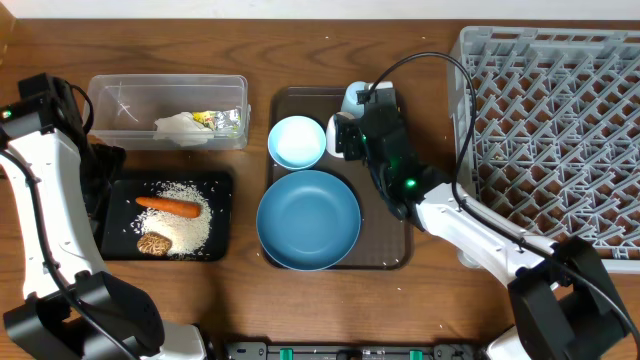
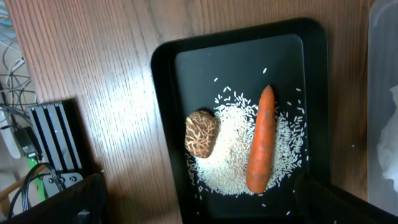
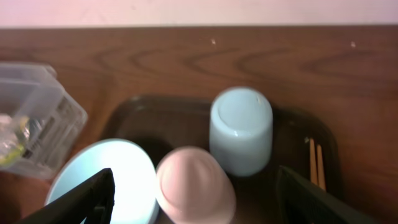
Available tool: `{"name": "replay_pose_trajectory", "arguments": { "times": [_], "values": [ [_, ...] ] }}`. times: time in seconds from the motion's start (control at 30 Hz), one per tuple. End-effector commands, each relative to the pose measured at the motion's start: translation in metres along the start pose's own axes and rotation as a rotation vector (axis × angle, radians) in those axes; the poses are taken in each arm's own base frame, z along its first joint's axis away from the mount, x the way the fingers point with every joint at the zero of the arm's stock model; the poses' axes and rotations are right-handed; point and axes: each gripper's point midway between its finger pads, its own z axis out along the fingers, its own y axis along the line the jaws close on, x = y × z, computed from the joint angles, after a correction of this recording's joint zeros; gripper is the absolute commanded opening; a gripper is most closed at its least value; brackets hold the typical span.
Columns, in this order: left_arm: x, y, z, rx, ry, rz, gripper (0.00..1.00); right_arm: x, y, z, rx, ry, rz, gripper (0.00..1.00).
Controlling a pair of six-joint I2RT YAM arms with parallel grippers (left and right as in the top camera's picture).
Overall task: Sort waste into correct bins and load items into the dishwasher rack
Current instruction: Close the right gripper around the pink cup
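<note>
The black tray point(image 1: 218, 182) holds white rice point(image 1: 185, 222), an orange carrot point(image 1: 168, 207) and a brown lump point(image 1: 153, 243); all show in the left wrist view point(image 2: 233, 158). My left gripper point(image 1: 100, 190) is open and empty above the tray's left end point(image 2: 196, 202). The clear tub point(image 1: 120, 100) holds tissue point(image 1: 180, 124), wrapper and foil point(image 1: 225, 120). My right gripper point(image 1: 350, 130) is open, its fingers still short of the pale pink cup point(image 3: 194, 186), not touching it. The light-blue cup point(image 3: 241, 130), bowl point(image 1: 297, 141), dark-blue plate point(image 1: 308, 220) and chopsticks point(image 3: 316, 165) lie on the brown tray.
The grey dishwasher rack point(image 1: 560, 140) fills the right side. The brown serving tray point(image 1: 390, 255) sits mid-table under my right arm. Both cups stand upside down. My right arm's cable loops over toward the rack's left wall.
</note>
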Motion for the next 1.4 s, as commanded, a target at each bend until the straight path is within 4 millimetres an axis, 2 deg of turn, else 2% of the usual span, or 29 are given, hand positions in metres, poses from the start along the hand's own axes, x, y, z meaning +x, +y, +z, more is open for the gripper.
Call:
{"name": "replay_pose_trajectory", "arguments": {
  "times": [0.0, 0.27, 0.5, 0.93, 1.1, 1.37],
  "values": [
    [-0.001, 0.002, -0.001, -0.003, 0.000, -0.016, 0.98, 0.008, 0.009, 0.010, -0.007, 0.001, -0.001, 0.77],
    [-0.001, 0.002, -0.001, -0.002, 0.000, -0.016, 0.98, 0.039, 0.010, 0.040, -0.002, 0.024, 0.027, 0.77],
    [-0.001, 0.002, -0.001, -0.002, 0.000, -0.016, 0.98, 0.051, 0.014, 0.047, -0.007, 0.036, 0.053, 0.76],
    [-0.001, 0.002, -0.001, -0.002, 0.000, -0.016, 0.98, 0.074, -0.005, 0.061, 0.088, 0.049, 0.051, 0.79],
    [-0.001, 0.002, -0.001, -0.003, 0.000, -0.016, 0.98, 0.074, -0.009, 0.063, 0.110, 0.041, 0.049, 0.79],
    [-0.001, 0.002, -0.001, -0.002, 0.000, -0.016, 0.98, 0.070, -0.009, 0.056, 0.117, 0.057, 0.039, 0.63]
  ]
}}
